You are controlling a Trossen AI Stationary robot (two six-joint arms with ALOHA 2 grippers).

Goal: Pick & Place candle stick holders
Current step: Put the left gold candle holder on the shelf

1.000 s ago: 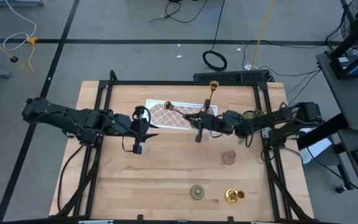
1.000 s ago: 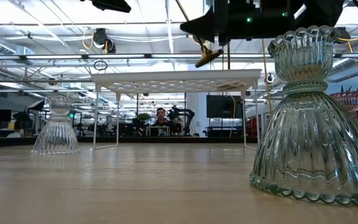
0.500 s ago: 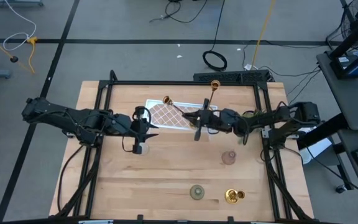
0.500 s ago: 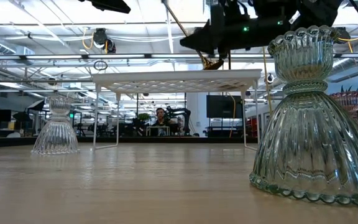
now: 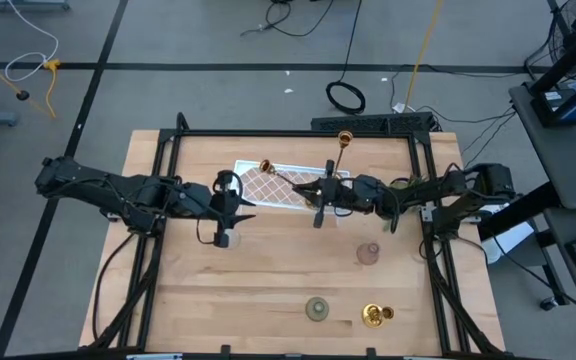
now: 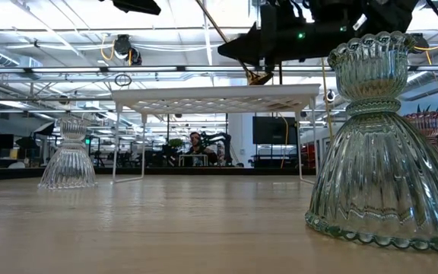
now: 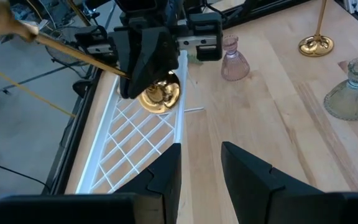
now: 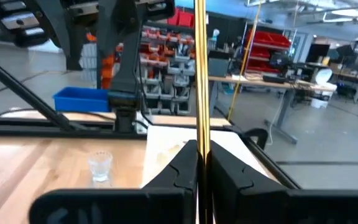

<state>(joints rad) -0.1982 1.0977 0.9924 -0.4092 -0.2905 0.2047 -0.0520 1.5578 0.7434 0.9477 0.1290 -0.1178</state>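
My right gripper (image 5: 320, 196) is over the white lattice tray (image 5: 268, 190), shut on a tall gold candlestick holder (image 5: 290, 180). The holder is tilted, with its round base (image 7: 160, 93) by the gripper and its cup end (image 5: 264, 165) toward the far left. My left gripper (image 7: 201, 168) is open and empty at the tray's left end, above a clear glass holder (image 5: 225, 238) that stands on its base. A second tall gold holder (image 5: 344, 140) stands on the tray's right end. My right gripper pinches the slim stem (image 8: 199, 134) between its two fingers, close to the round base (image 6: 261, 74). The fingers come from the table's right. The holder is lifted, its base just above the tray top (image 6: 215, 97), and its stem slants up toward the far left.
A pink glass holder (image 5: 368, 252), a green glass holder (image 5: 317, 308) and a gold holder (image 5: 376, 316) stand on the wood on the near right. The black frame rails (image 5: 168, 160) run along the table's sides. Bare wood lies at the near left.
My right gripper has come down a little over the tray with the gold holder. The holder's cup end has swung farther toward the far left, so the stem leans more.
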